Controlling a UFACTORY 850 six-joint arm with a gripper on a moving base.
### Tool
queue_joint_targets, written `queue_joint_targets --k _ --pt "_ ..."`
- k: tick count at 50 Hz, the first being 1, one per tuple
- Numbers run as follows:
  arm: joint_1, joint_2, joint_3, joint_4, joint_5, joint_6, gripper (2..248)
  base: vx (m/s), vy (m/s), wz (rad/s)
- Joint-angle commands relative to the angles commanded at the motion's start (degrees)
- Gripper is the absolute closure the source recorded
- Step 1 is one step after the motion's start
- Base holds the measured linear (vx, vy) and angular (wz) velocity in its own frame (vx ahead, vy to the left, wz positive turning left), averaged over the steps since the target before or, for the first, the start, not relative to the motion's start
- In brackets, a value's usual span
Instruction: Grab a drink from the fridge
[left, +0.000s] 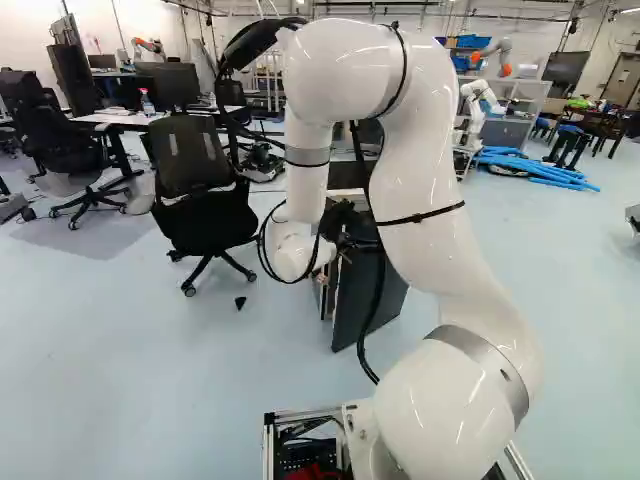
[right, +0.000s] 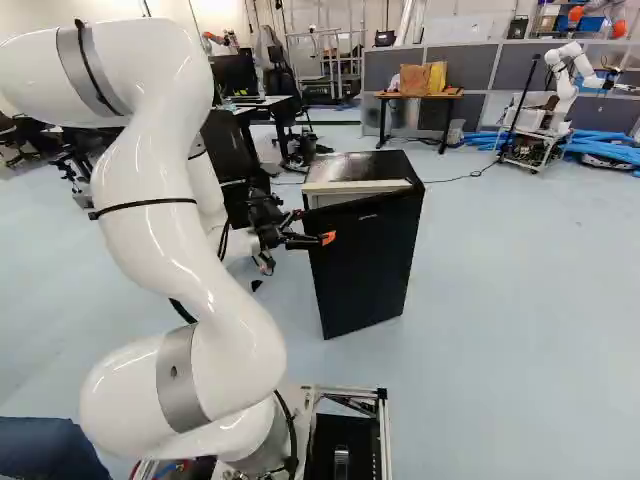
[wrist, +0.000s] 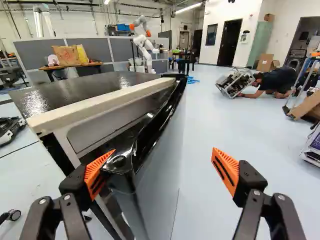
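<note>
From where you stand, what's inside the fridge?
The door of the fridge stands ajar, but the gap shows only some pale surface under the top. No drink is visible; anything further in is hidden behind the door.

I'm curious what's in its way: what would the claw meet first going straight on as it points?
Probably the fridge door, at its near top corner, beside one orange pad; depth is unclear, so they may be touching.

Robotics lab: another robot arm (wrist: 144, 44), desks, grey partition panels (wrist: 95, 50).
</note>
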Motion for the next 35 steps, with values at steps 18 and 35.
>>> queue_joint_targets --k 18,35 --pt "1.0 1.5 3.1 2.4 1.0 0.0 3 0.000 0.000 0.000" --pt "2.1 2.8 6.1 5.8 2.4 0.0 3 0.000 0.000 0.000"
